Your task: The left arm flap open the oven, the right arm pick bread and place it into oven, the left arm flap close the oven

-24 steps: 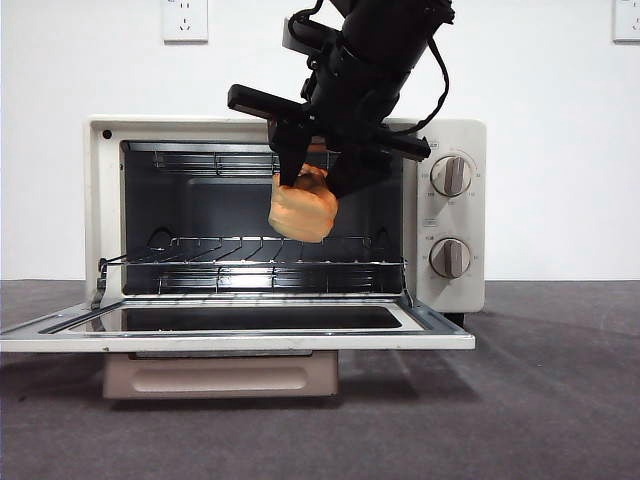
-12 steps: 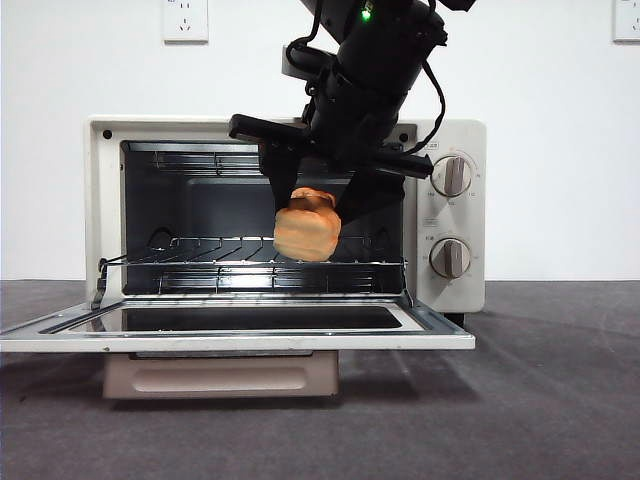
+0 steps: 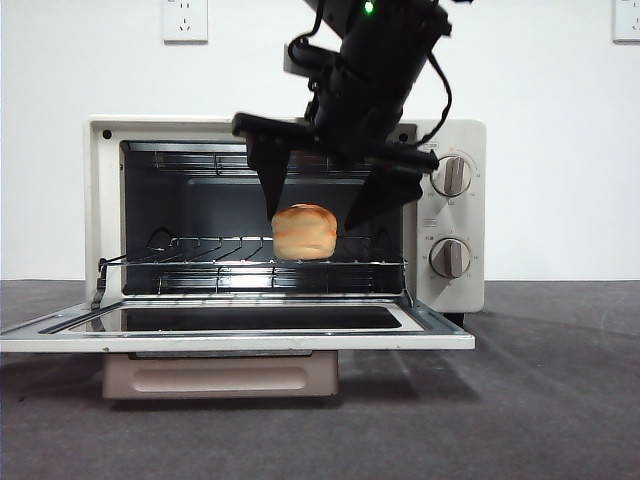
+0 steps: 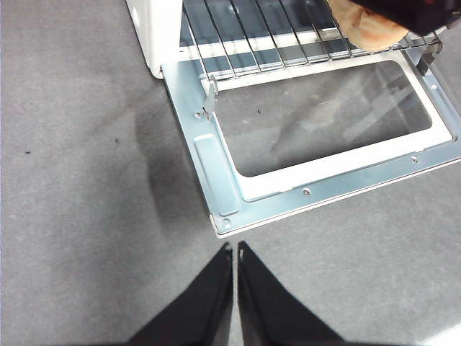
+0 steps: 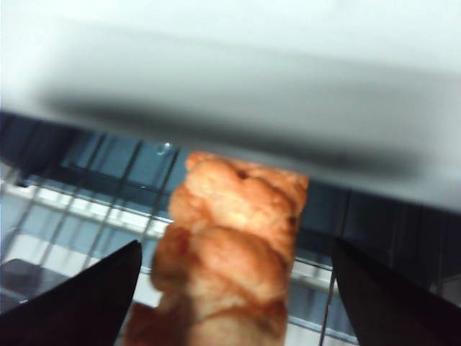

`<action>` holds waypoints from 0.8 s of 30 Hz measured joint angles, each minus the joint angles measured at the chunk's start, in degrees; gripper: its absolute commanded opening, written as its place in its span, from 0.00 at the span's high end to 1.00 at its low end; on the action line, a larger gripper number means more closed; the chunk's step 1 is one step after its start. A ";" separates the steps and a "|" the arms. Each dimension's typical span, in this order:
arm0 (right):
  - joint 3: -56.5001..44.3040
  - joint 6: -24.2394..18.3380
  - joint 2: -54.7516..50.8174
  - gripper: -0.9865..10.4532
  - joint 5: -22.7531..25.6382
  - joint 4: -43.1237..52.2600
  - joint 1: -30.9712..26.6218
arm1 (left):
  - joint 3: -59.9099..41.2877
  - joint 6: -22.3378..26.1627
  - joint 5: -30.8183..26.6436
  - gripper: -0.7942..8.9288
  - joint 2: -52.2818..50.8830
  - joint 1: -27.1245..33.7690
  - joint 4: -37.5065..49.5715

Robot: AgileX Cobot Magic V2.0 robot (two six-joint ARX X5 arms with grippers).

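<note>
The cream-white oven (image 3: 100, 190) stands with its door (image 3: 240, 338) flapped down flat. The golden bread (image 3: 304, 231) sits on the wire rack (image 3: 220, 262) inside; it also shows in the right wrist view (image 5: 230, 252) and in the left wrist view (image 4: 367, 27). My right gripper (image 3: 325, 205) hangs open over the bread, one jaw on each side, not touching it. In the right wrist view the right gripper (image 5: 234, 288) has its jaws wide apart. My left gripper (image 4: 235, 252) is shut and empty above the table, off the door's left corner (image 4: 223, 220).
Two round knobs (image 3: 451, 175) sit on the oven's right panel. The open door sticks out toward the front over the grey table (image 3: 540, 400). A white wall with sockets (image 3: 184, 18) stands behind.
The right gripper lowered the bread onto the rack, then opened and let it go. The bread now rests on the rack. The jaws have spread apart.
</note>
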 measured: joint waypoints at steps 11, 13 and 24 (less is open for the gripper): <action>0.00 -7.21 -15.82 0.54 -0.50 -15.08 4.76 | -0.94 -0.04 0.02 0.90 0.85 0.00 3.72; 0.00 -9.40 -18.78 0.54 -0.61 -17.73 4.83 | -3.10 -0.68 0.15 0.90 0.94 0.00 6.01; -1.90 -16.20 -34.34 0.54 -0.44 -29.64 4.33 | -11.39 -9.16 7.72 0.90 10.80 4.42 24.81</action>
